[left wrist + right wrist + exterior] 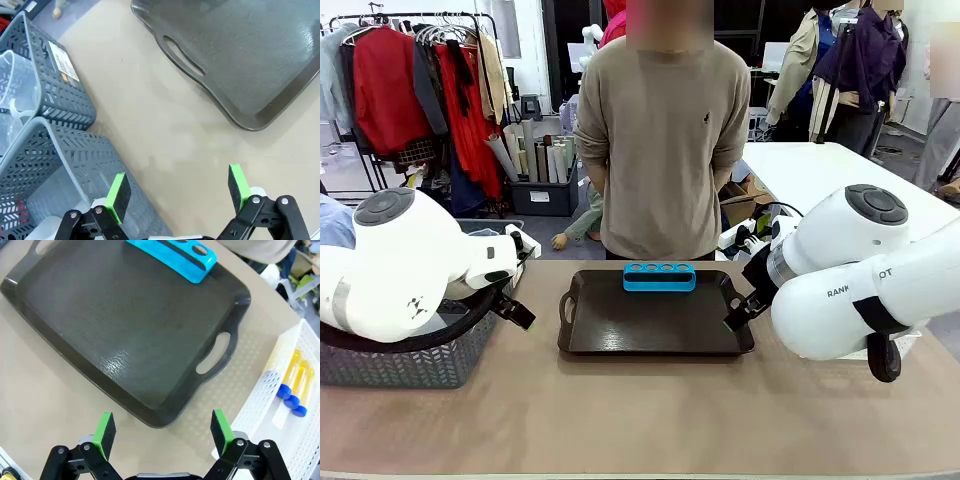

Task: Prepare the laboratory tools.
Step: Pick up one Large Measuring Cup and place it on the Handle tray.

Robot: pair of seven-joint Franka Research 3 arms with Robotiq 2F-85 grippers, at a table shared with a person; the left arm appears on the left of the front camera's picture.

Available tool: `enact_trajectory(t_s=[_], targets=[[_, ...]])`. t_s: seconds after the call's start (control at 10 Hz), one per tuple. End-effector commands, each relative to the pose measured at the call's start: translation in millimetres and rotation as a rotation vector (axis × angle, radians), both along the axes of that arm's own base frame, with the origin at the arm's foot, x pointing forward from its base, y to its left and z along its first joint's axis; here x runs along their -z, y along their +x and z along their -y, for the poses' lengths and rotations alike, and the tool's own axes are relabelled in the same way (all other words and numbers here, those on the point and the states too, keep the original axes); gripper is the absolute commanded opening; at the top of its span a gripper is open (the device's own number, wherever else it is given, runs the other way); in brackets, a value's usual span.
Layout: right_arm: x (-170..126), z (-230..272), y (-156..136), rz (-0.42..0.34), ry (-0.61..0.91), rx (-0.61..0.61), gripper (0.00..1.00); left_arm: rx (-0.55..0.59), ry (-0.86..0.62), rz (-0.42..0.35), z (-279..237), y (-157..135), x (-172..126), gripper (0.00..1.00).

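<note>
The dark tray [125, 335] lies mostly bare inside its raised rim, with the left gripper [177, 189] and right gripper [163, 431] at its ends, both spread wide and empty. Left of it the clear beaker [17, 95] sits in a grey basket [65, 100], probably light, stiff, slick: pinch its rim, lift straight up. Right of it the blue-capped tubes [295, 377] lie in a white basket [255, 400], apt to roll: grip mid-body.

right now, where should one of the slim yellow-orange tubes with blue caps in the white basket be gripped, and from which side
Grip a slim yellow-orange tube with a blue cap across its yellow body, from above. The tubes lie flat, side by side, in the white perforated plastic basket, whose walls likely block a sideways approach. The open right end effector is nearest.
</note>
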State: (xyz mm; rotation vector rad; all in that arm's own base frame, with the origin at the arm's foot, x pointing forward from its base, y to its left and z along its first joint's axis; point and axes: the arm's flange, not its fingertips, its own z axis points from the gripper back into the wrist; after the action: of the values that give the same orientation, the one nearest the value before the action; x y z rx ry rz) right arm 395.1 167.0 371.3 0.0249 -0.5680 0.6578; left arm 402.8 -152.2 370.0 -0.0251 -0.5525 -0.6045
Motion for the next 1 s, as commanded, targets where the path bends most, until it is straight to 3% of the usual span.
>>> enact_trajectory(t_s=[0.0,0.9], targets=[[0.0,0.0,0.0,0.000,0.000,0.000,1.00,0.000,0.000,0.000,0.0,0.0,-0.1,1.00],[0.0,0.0,0.0,0.000,0.000,0.000,1.00,0.000,0.000,0.000,0.0,0.0,-0.1,1.00]])
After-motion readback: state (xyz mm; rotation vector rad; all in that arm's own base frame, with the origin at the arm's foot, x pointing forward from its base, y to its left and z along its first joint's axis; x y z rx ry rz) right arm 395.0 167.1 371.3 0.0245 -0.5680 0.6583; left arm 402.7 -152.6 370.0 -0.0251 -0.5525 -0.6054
